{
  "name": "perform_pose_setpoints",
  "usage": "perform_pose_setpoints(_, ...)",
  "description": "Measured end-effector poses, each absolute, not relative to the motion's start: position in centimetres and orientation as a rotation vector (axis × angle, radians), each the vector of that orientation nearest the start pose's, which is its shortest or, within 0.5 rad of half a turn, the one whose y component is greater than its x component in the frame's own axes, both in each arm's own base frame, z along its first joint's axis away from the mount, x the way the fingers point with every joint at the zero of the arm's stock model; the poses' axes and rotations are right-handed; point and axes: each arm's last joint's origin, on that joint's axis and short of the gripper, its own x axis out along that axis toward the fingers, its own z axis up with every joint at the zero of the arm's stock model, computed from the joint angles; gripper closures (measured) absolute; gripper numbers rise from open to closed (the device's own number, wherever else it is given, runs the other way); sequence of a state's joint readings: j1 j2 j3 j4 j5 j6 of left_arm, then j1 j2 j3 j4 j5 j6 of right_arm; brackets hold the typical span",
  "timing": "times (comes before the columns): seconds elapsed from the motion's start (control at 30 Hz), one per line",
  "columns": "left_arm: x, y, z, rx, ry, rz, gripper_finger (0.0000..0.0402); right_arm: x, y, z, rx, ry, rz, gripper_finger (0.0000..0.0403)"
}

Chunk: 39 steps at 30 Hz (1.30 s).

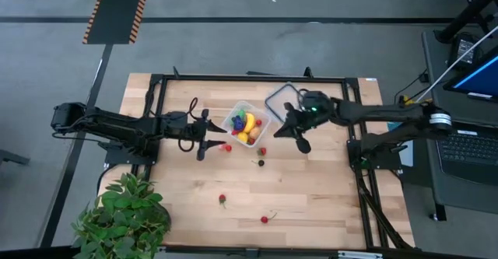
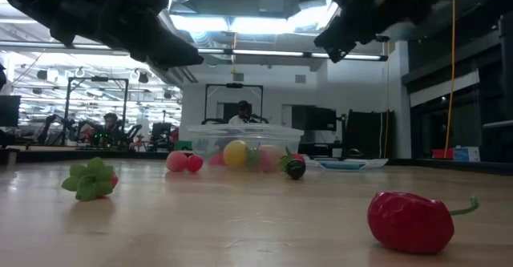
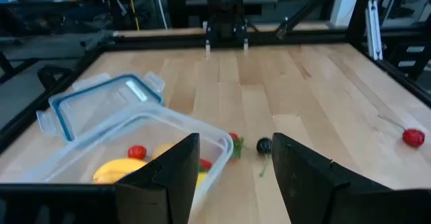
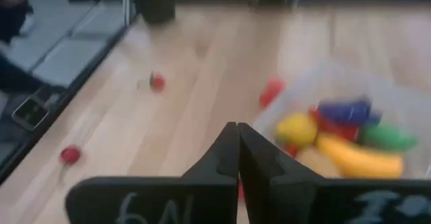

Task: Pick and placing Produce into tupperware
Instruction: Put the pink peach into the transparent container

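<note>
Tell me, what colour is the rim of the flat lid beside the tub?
Greyish-blue, around a clear panel. The lid shows best in the left wrist view.

In the left wrist view the tub (image 3: pixel 145 143) is cut off at the bottom edge behind the left gripper (image 3: pixel 232 177), while in the high view the small fruits (image 1: pixel 245 124) inside it can be told apart.

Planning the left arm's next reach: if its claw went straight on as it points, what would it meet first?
Probably the tupperware lying just past the open left claw; the small dark fruit sits slightly aside. Depth is unclear.
</note>
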<state>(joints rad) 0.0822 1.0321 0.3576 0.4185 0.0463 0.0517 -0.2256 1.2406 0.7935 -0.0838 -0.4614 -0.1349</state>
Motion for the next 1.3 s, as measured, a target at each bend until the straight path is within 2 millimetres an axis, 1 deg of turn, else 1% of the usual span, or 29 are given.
perform_pose_setpoints(0.07,20.7,1.6,20.0,0.035,0.246,0.029,0.0223,25.0,-4.4,24.4,0.01,0.382,0.258,0.0399)
perform_pose_setpoints(0.17,20.7,1.6,20.2,0.037,0.227,0.03,0.0223,23.7,-4.1,22.7,-0.022,0.278,0.251,0.0398)
perform_pose_setpoints(0.33,20.8,1.6,20.4,0.006,0.209,0.033,0.0223,22.1,-3.9,20.2,0.017,0.17,0.231,0.0397)
perform_pose_setpoints(0.5,20.8,1.5,20.4,-0.085,0.214,0.051,0.0223,21.1,-3.7,19.1,0.037,0.116,0.229,0.0397)
perform_pose_setpoints(0.6,21.0,1.0,20.7,-0.073,0.231,0.077,0.0223,21.1,-3.7,19.1,0.033,0.106,0.228,0.0396)
perform_pose_setpoints(0.83,21.9,-0.7,21.4,0.013,0.403,0.166,0.0223,21.1,-3.7,19.2,0.028,0.102,0.228,0.0396)
perform_pose_setpoints(0.97,23.3,-1.9,21.5,0.073,0.516,0.172,0.0223,21.1,-3.7,19.2,0.026,0.102,0.229,0.0396)
perform_pose_setpoints(1.2,25.2,-3.4,21.4,0.221,0.83,0.207,0.0223,21.1,-3.7,19.0,0.034,0.115,0.228,0.0396)
perform_pose_setpoints(1.3,26.0,-4.0,21.5,0.27,0.928,0.206,0.0223,21.1,-3.7,19.0,0.036,0.122,0.229,0.0396)
